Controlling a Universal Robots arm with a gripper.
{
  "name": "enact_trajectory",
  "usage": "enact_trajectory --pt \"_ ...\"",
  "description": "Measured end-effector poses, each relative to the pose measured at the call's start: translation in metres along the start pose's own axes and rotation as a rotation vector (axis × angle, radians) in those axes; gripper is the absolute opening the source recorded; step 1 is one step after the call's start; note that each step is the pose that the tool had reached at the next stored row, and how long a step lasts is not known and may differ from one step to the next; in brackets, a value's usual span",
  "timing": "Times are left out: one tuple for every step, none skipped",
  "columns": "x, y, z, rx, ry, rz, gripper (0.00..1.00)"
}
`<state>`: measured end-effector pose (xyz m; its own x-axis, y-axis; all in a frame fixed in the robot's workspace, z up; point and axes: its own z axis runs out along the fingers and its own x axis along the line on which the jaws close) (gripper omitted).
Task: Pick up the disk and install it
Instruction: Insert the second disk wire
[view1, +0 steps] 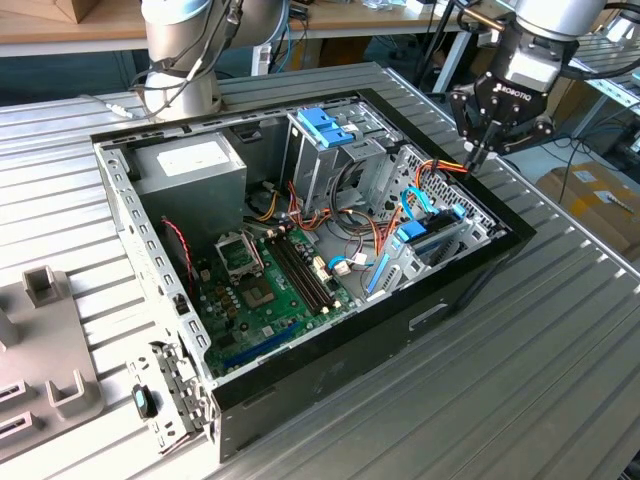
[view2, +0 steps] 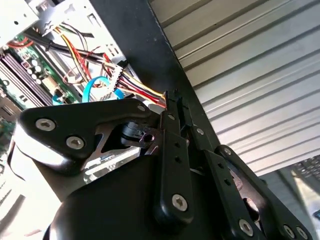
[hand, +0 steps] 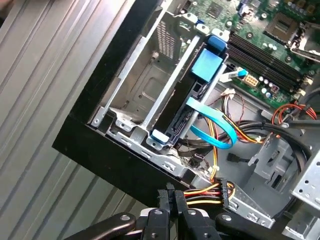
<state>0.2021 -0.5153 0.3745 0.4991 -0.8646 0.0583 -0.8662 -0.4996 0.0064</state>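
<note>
Table (view1: 560, 330): ribbed grey metal top, filling most of the exterior view.
Computer case (view1: 330, 360): open black tower lying on its side, centre of the exterior view; circuit board (view1: 270, 280) in the lower middle, grey power box (view1: 195, 165) at upper left.
Drive cage (hand: 140, 95): bare metal bay against the case's black edge, one slot beside the disk vacant.
Disk (hand: 192, 97): already seated on edge in the cage, centre of the first wrist view; light-blue rail along its edges, blue ribbon cable (hand: 212, 125) looping from its end.
Gripper (view1: 478, 152): upper right of the exterior view, above the case rim, fingers drawn together on the bundle of red, yellow and black wires (hand: 202, 192).
Handling judgement: disk looks rigid, fairly heavy, shock-sensitive; best held by the long rail edges, never the label face or connector end.
</note>
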Motion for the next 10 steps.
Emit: enact_trajectory --pt "0.0000 0.0000 0.0000 -0.0008 0.0000 0.013 0.16" --pt "0.0000 0.0000 0.0001 -0.0015 -0.0002 0.026 0.16" --pt "0.0000 0.0000 0.0001 -0.0027 -0.0003 0.047 0.16" --pt "0.0000 0.0000 0.0001 -0.0036 -0.0004 0.061 0.16" --pt "0.0000 0.0000 0.0002 -0.0043 -0.0006 0.074 0.16" --pt "0.0000 0.0000 0.0001 -0.0052 -0.0006 0.090 0.16" --pt "0.0000 0.0000 0.0002 -0.0059 -0.0007 0.102 0.16" --pt "0.0000 0.0000 0.0002 -0.0072 -0.0008 0.124 0.16" --pt "0.0000 0.0000 0.0002 -0.0088 -0.0010 0.150 0.16" --pt "0.0000 0.0000 0.0002 -0.0096 -0.0011 0.164 0.16"
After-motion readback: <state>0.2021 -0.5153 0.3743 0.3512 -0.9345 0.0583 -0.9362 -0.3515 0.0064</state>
